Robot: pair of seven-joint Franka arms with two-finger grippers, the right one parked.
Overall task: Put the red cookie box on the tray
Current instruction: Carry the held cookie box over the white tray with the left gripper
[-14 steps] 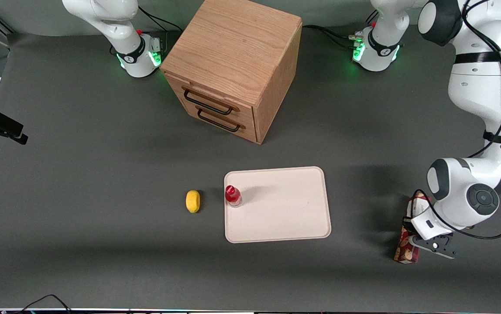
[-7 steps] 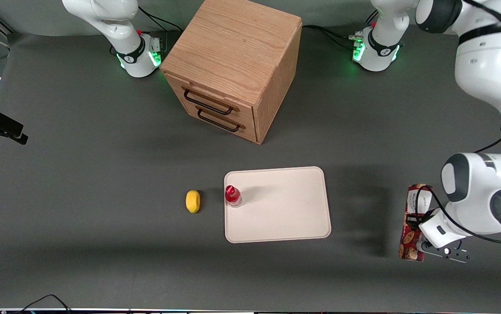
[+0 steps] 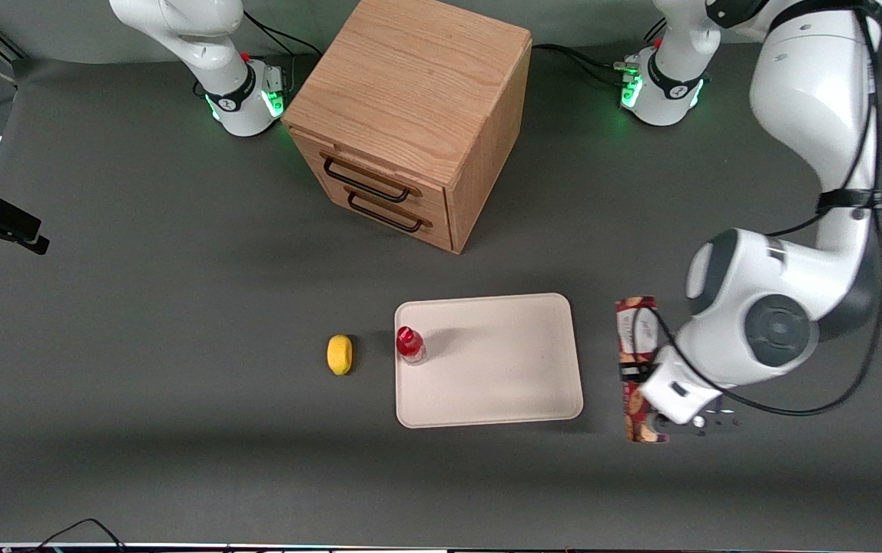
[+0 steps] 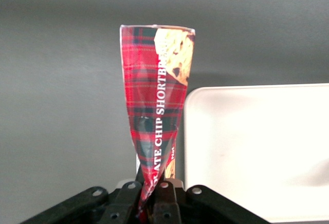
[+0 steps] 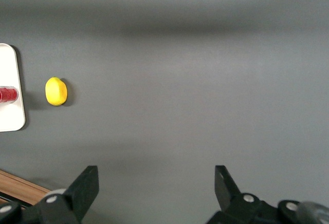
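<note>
Gray table holds the tray (image 3: 533, 384), and just beside it, toward the working arm's end, the red cookie box (image 3: 635, 338) hangs with its long side along the tray's edge, partly hidden by the arm, pinched tight in the gripper (image 4: 150, 199).

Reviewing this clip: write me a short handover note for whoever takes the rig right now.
Pincer: shut on the cookie box, holding it in the air beside the tray, toward the working arm's end of the table.
Tray: holds only a small red-capped bottle at its edge; a lemon lies on the table beside it.
Done: box grasped and lifted.
Left: carry it over the tray, lower it clear of the bottle, release.
</note>
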